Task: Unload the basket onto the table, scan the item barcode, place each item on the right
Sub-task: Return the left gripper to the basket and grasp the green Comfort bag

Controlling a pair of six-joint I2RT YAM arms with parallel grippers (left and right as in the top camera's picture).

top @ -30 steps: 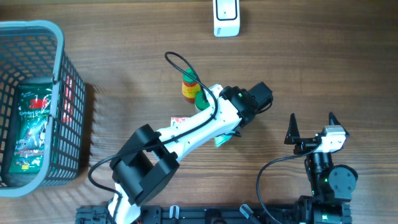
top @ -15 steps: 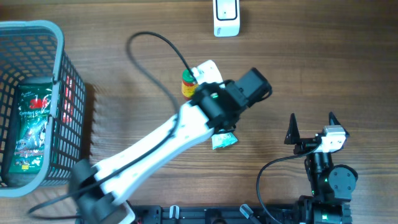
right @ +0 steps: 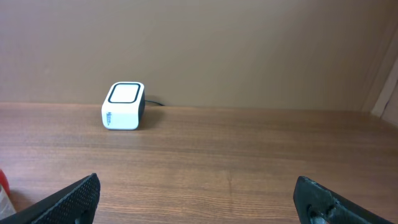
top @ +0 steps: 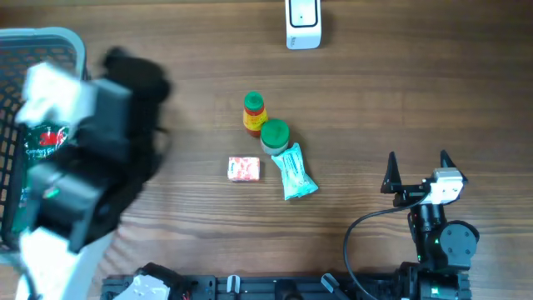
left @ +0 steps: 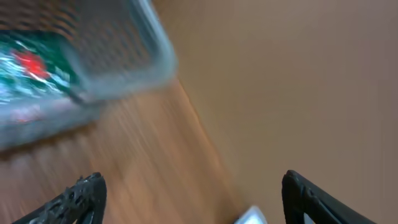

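Left wrist view — left end effector [left: 189,199] gapes (blurred) near basket [left: 146,46].

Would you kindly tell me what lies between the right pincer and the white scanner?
Nothing: bare table runs from right pincer to scanner, per the right wrist view.

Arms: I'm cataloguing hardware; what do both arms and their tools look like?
Left arm: blurred, black and white. Right arm: black joints, white wrist block, looping black cable, green base lights. Left tool and right tool have dark pointed fingers.
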